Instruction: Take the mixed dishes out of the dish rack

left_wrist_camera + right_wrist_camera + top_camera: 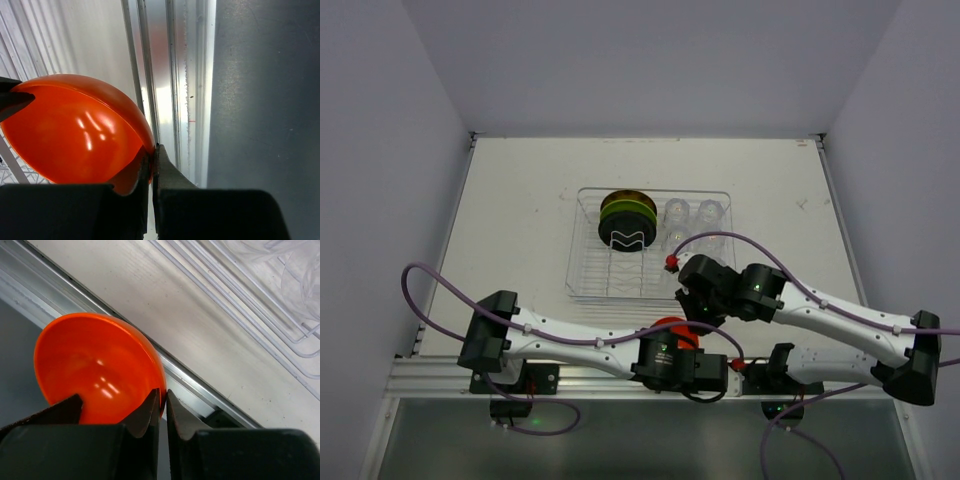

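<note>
Left gripper [153, 151] clamped tight on rim of orange bowl [75, 130], one finger inside, one outside. Bowl outside dish rack [582, 275], at near edge of counter [520, 200], beside metal rail [165, 75]. Rack stands mid-counter: black, green and yellow-brown plates in a row [627, 215] in its far-left part, clear glass cups [677, 212] just to plates' right. Right gripper [163, 396] also pinches bowl rim, jaws almost together around thin edge.

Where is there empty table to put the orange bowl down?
Bare table left of the rack, and the far strip behind it. Crowded in front of the rack, where the left claw and right claw hold the bowl.
</note>
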Controlling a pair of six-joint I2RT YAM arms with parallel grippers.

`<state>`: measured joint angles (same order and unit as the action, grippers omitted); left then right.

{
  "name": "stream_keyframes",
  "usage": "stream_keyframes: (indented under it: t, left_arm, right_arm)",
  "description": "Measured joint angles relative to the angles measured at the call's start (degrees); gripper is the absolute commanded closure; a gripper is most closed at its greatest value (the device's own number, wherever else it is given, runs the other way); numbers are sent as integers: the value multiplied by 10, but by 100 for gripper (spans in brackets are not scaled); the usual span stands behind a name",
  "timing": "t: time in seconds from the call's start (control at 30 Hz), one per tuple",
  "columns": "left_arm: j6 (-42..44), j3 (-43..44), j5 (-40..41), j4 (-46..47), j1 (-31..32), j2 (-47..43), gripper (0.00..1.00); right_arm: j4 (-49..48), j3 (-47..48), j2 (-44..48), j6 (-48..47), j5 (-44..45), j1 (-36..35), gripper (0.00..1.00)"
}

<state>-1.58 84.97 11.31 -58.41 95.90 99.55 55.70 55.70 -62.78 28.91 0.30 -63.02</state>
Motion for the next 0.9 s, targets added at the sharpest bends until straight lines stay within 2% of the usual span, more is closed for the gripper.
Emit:
stream_keyframes:
  t: [0.27, 0.33, 0.43, 0.53, 0.57, 0.63, 0.83, 0.87, 0.9]
  left_arm:
    - [8, -4, 7, -1, 2, -1, 100]
    - [10, -8, 11, 0, 2, -5, 100]
    - [17, -21, 20, 5, 2, -23, 93]
    - [30, -31, 32, 14, 3, -49, 77]
    - [33, -34, 40, 21, 3, -59, 66]
    - [45, -42, 59, 37, 2, -83, 53]
    - [65, -70, 112, 92, -10, -150, 36]
    - [68, -71, 120, 97, -11, -156, 16]
    - [73, -71, 129, 101, -11, -161, 0]
  right_arm:
    - [-1, 2, -19, 1, 3, -3, 94]
    - [-3, 3, -21, 1, 3, -3, 98]
    - [-7, 9, -21, 1, 3, -3, 100]
    - [-12, 19, -21, 3, 13, -3, 100]
    - [-13, 23, -20, 4, 18, -3, 100]
    - [-13, 30, -17, 8, 29, -3, 100]
    - [-13, 64, 1, 19, 63, -1, 100]
    - [-14, 69, 3, 20, 66, 3, 100]
    - [-14, 74, 5, 21, 66, 9, 100]
